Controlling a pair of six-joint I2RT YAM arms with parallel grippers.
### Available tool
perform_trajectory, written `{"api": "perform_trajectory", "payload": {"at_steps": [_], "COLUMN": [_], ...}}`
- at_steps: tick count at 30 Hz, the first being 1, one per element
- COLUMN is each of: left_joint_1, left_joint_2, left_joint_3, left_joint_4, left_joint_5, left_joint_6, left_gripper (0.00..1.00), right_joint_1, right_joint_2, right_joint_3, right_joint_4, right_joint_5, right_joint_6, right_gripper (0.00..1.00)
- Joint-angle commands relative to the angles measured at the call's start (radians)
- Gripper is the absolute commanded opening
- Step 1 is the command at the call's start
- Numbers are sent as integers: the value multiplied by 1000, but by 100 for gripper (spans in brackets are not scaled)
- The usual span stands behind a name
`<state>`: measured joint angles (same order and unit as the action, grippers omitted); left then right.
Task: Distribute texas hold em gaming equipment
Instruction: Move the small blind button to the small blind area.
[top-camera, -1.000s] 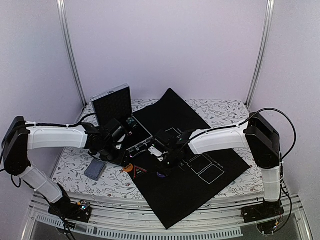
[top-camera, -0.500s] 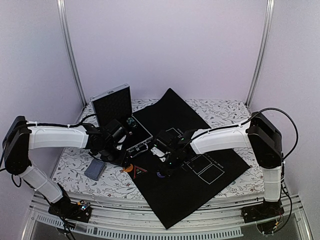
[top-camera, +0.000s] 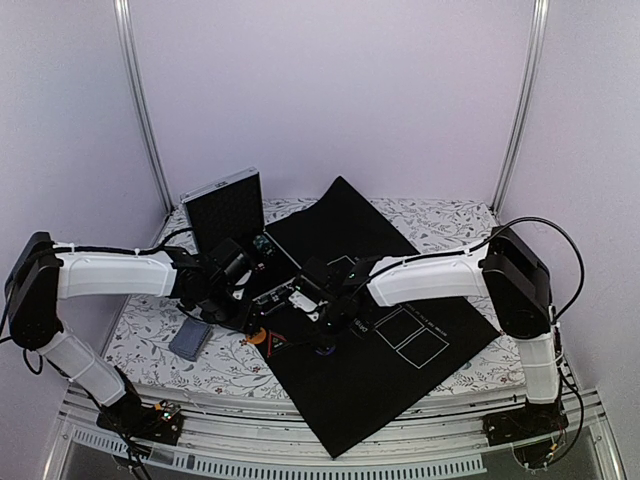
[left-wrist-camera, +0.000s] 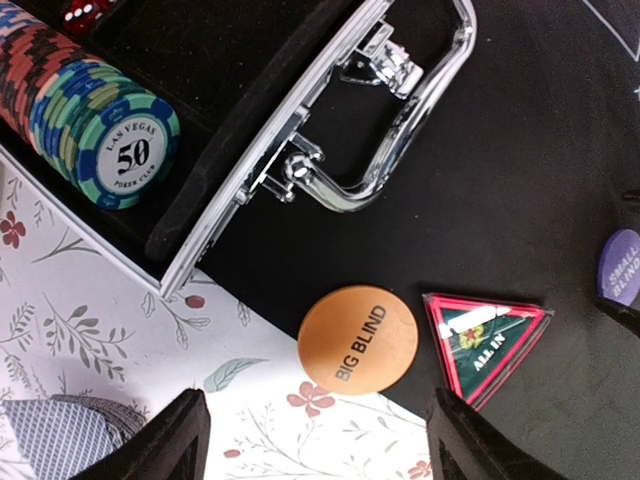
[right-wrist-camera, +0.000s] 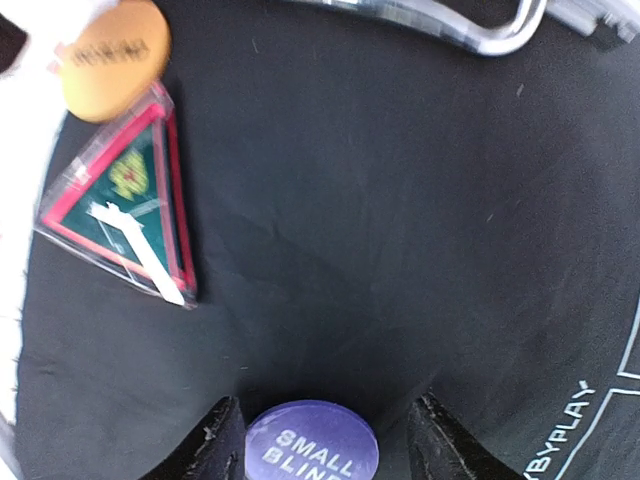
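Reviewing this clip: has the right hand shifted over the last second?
Yes. In the top view the right hand has slid left, away from the white rectangles on the mat and toward the silver case.

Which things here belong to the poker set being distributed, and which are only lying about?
Belong to the job:
stack of poker chips
orange BIG BLIND button
ALL IN triangle
purple SMALL BLIND button
deck of cards

Lying about:
silver case
black mat
floral tablecloth
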<state>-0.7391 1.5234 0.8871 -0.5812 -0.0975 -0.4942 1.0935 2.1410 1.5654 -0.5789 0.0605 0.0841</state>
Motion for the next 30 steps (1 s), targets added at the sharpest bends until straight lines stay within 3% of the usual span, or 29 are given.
{"api": "perform_trajectory", "payload": {"at_steps": [1,14,30], "left_joint_1": [19,21,20], "left_joint_2": [-6,5,1], "left_joint_3": [-10,-8,-13], "left_joint_4": [12,13,9], "left_joint_5": [-12,-1,16], "left_joint_6": [18,23,22], "left_gripper": [77,77,77], "right_joint_1": [22,29,29], "right_joint_2": [39,-72,-183], "right_joint_3": [1,-156,-213], "right_joint_4": [-38,-83,-72], "right_joint_5": [44,52,-21], "right_joint_6": [-19,14,36], "right_gripper": [54,40,43]}}
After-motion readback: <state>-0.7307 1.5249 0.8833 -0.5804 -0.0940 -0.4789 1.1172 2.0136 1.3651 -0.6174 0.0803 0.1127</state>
